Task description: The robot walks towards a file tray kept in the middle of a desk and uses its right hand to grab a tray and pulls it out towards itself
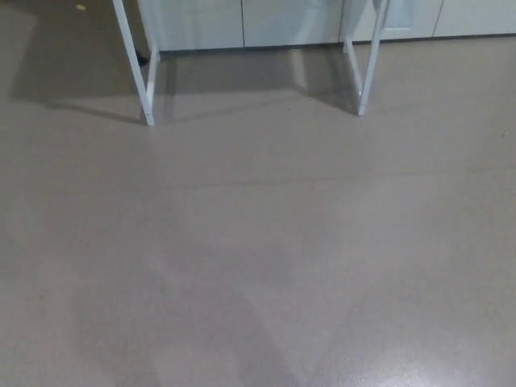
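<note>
Close to us we see only bare grey floor (258, 266). Farther off stand two white desk legs (147, 89). Neither of our hands shows, so we cannot tell how they are. The file tray is out of sight; we guess it is light and stiff, best grabbed by its front edge.

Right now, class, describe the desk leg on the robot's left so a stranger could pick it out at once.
Start from the wide grey floor and look to its far edge, where white cabinet fronts run along the top. Two white desk legs stand before them; the left desk leg slants down to the floor, beside a dark shadow.
</note>
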Motion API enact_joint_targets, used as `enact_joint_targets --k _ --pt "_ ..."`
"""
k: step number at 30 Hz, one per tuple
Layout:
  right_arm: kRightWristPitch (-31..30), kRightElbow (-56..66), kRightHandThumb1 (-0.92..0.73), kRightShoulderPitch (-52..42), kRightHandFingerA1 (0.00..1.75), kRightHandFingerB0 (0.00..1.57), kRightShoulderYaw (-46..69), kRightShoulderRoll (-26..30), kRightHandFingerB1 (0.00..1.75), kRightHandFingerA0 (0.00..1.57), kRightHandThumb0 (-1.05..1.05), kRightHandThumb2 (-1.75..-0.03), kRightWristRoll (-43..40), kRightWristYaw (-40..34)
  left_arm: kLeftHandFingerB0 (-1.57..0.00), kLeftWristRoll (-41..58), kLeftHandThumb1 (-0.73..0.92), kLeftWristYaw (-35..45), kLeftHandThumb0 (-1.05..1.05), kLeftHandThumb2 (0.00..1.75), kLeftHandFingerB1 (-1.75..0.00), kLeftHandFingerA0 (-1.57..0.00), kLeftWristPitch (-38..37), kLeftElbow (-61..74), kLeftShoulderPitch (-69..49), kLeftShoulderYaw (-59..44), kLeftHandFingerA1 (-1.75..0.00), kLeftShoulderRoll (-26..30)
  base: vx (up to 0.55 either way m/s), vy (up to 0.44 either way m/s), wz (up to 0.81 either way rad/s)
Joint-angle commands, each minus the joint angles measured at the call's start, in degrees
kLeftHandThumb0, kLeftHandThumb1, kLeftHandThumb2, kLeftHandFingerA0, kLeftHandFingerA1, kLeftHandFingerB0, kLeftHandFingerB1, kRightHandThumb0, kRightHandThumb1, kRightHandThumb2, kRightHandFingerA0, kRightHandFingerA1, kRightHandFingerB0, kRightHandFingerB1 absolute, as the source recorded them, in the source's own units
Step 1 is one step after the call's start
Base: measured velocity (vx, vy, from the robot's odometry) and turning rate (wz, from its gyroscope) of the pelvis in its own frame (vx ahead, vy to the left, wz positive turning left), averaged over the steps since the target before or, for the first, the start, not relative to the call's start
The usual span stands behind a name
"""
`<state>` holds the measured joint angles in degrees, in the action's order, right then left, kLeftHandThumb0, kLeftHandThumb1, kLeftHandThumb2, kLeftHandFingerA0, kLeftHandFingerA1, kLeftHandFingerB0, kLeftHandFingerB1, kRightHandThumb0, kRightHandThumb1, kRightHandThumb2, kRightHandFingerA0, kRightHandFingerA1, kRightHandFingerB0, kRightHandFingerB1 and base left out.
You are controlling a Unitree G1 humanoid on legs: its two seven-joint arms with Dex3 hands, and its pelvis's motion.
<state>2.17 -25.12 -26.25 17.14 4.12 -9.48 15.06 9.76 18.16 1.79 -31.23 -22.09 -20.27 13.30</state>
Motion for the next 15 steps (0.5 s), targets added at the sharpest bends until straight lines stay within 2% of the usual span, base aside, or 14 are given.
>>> enact_joint_targets --k 1,3,4,9,13,14,15 --pt "1.0 0.4 -0.51 0.1 0.64 0.39 -0.1 0.4 0.51 0.60 -0.16 -0.53 -0.5 -0.3 -0.35 0.8 0.65 0.4 -0.11 0.59 -0.36 -0.43 -1.2 -0.1 0.2 0.1 -0.39 0.4 0.20 -0.364 0.42" --pt "1.8 -0.9 -0.50 0.5 0.63 0.41 -0.5 0.9 0.51 0.58 -0.18 -0.55 0.4 -1.0 -0.34 1.4 0.63 1.0 -0.12 0.59 -0.36 -0.42 -0.7 0.1 0.2 -0.1 -0.40 0.4 0.18 -0.306 0.06" --pt "2.5 -2.1 -0.50 1.0 0.64 0.41 -0.5 1.1 0.52 0.58 -0.19 -0.54 0.2 -0.5 -0.21 1.6 0.44 1.1 -0.09 0.86 -0.49 -0.30 -0.5 0.4 0.2 -0.1 -0.54 0.3 0.17 -0.186 0.06" --pt "2.3 -0.5 -0.52 0.3 0.65 0.41 -0.6 0.5 0.53 0.61 -0.15 -0.53 -0.8 -0.2 -0.20 1.2 0.46 1.2 -0.09 0.87 -0.49 -0.31 -0.6 0.8 0.2 0.2 -0.54 0.5 0.19 -0.056 -0.02" --pt "5.2 -3.7 -0.49 1.2 0.65 0.44 -1.0 1.2 0.53 0.65 -0.22 -0.54 0.6 -0.4 -0.22 1.3 0.45 0.5 -0.08 0.87 -0.49 -0.33 0.0 0.2 1.0 0.0 -0.55 0.5 0.19 0.124 -0.13" --pt "5.3 -4.1 -0.48 1.5 0.65 0.44 -1.1 1.2 0.53 0.63 -0.23 -0.55 0.6 -0.5 -0.34 1.7 0.65 0.5 -0.11 0.59 -0.36 -0.42 0.3 0.4 1.2 -0.2 -0.39 0.4 0.27 0.250 -0.16" --pt "5.0 -3.2 -0.49 1.1 0.64 0.45 -1.2 1.4 0.52 0.63 -0.21 -0.55 0.6 -0.6 -0.35 1.2 0.65 0.3 -0.13 0.60 -0.37 -0.43 0.2 1.3 0.6 0.2 -0.39 0.2 0.31 0.304 -0.22"
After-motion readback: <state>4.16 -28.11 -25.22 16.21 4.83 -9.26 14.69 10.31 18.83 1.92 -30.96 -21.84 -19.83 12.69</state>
